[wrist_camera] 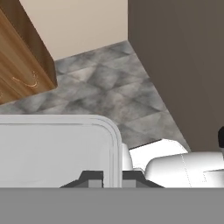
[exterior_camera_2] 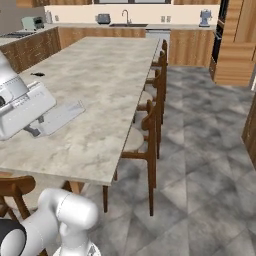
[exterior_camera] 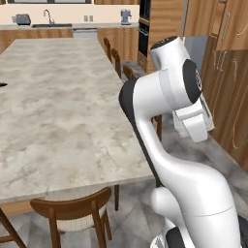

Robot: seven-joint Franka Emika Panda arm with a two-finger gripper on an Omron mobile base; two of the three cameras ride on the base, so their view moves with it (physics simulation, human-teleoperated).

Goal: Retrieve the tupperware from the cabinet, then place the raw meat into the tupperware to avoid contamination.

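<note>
The tupperware (wrist_camera: 57, 148), a clear box with pale edges, hangs in the air with my gripper (wrist_camera: 111, 177) shut on its rim. One dark fingertip (wrist_camera: 91, 176) is inside the wall and the other is outside. In the right base view the tupperware (exterior_camera_2: 62, 116) juts out from my gripper (exterior_camera_2: 34, 130) above the near left part of the island top. The left base view shows the tupperware (exterior_camera: 178, 127) low beside the white hand, between the island and the cabinet (exterior_camera: 227, 87). A small dark thing (exterior_camera_2: 37, 74) lies far left on the island; I cannot tell whether it is the raw meat.
A long marble island (exterior_camera: 63, 111) has wooden chairs (exterior_camera_2: 150, 130) along its right side and one chair (exterior_camera: 72, 213) at the near end. Grey tiled floor (exterior_camera_2: 200, 125) runs between the island and the cabinet. A back counter with a sink (exterior_camera_2: 127, 22) lies far off.
</note>
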